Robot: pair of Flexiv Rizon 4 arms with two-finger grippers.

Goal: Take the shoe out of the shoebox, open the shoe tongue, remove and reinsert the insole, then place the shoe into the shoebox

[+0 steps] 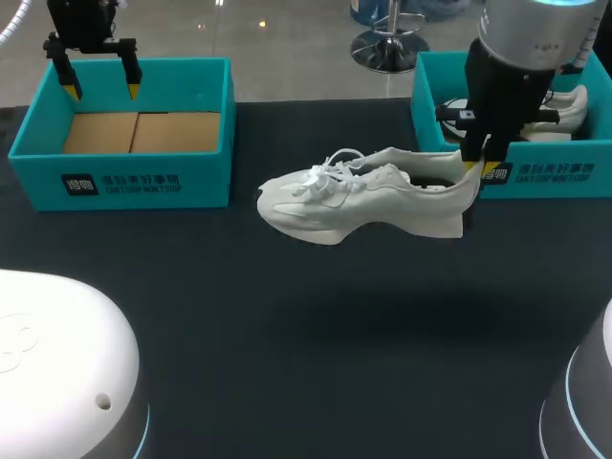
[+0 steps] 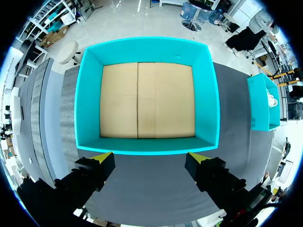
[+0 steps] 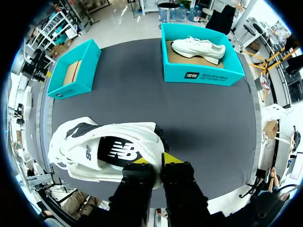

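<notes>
The table (image 1: pixel 287 325) is a broad dark slab, matte and finely grained, with a rounded far edge in the right wrist view; two teal shoeboxes stand at its back, well apart. The left shoebox (image 1: pixel 124 182) has smooth, straight walls with a printed label on the front and a bare cardboard floor (image 2: pixel 147 99), tan and flat, split by one seam. The right shoebox (image 1: pixel 555 177) is of the same make; a second shoe (image 3: pixel 196 47) lies in it on its side, white and soft-edged.

The white shoe (image 1: pixel 363 196) is between the two boxes, nearer the right one and out over the dark table, with its toe toward the left shoebox. It is a low runner of pale mesh and smooth panels, with a thick curved sole and loose white laces (image 1: pixel 330 167) bunched over the tongue. A dim shadow lies on the table apart from the sole, so the shoe appears to hang clear of the surface. From the right wrist, the dark insole (image 3: pixel 116 151) shows inside the collar.

The right gripper (image 1: pixel 475 164) comes down at the heel – its yellow tips are pressed on the heel collar from both sides, pinching the shoe (image 3: pixel 94 142) there (image 3: pixel 158 161).

The left gripper (image 1: pixel 100 86) hangs above the left shoebox's near wall (image 2: pixel 147 145) – its fingers are spread wide, gripping nothing (image 2: pixel 150 158).
</notes>
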